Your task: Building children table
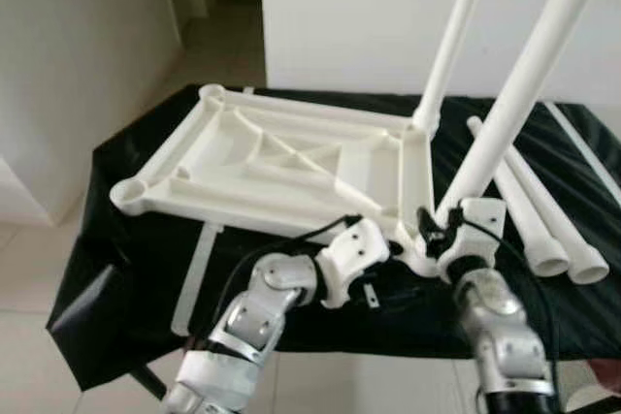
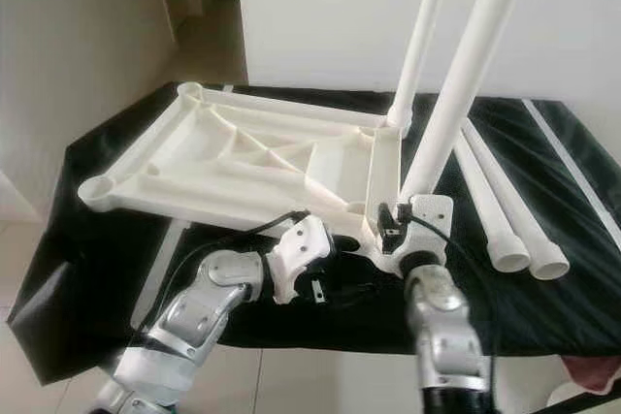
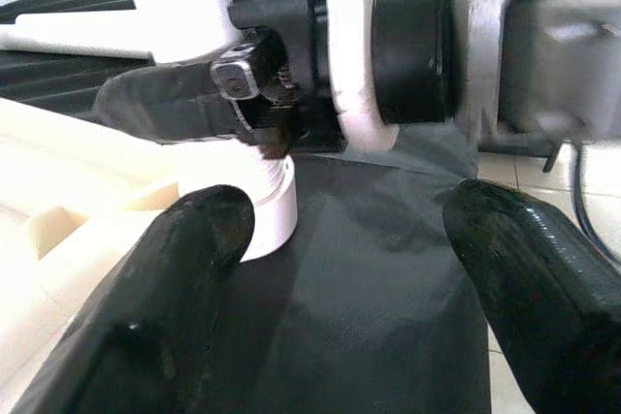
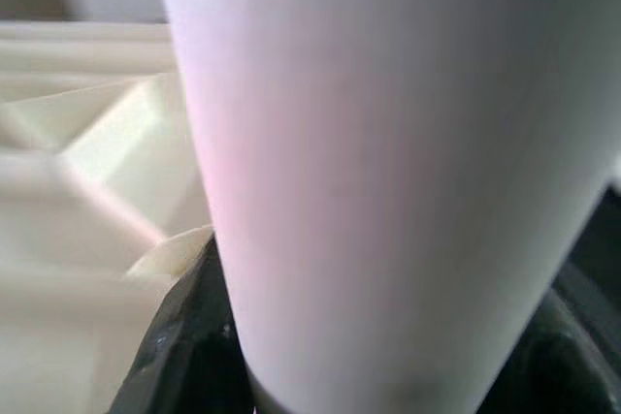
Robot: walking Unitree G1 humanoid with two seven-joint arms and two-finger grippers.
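Tabletop (image 1: 281,157) upside down on bench (image 1: 126,239): far leg (image 1: 448,46) in; right gripper (image 1: 439,230) fingers clamp near-corner leg (image 1: 524,84), left gripper (image 3: 340,269) fingers open; 2 spare legs (image 1: 534,210) right of frame, still to fit.

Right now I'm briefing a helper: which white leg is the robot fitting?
On the black-draped table lies an upturned white plastic tabletop. At its near right corner, the right gripper clamps a white tube leg. Like the far standing leg, it is about upright.

Soft even daylight; both wrist views blurred at close range.
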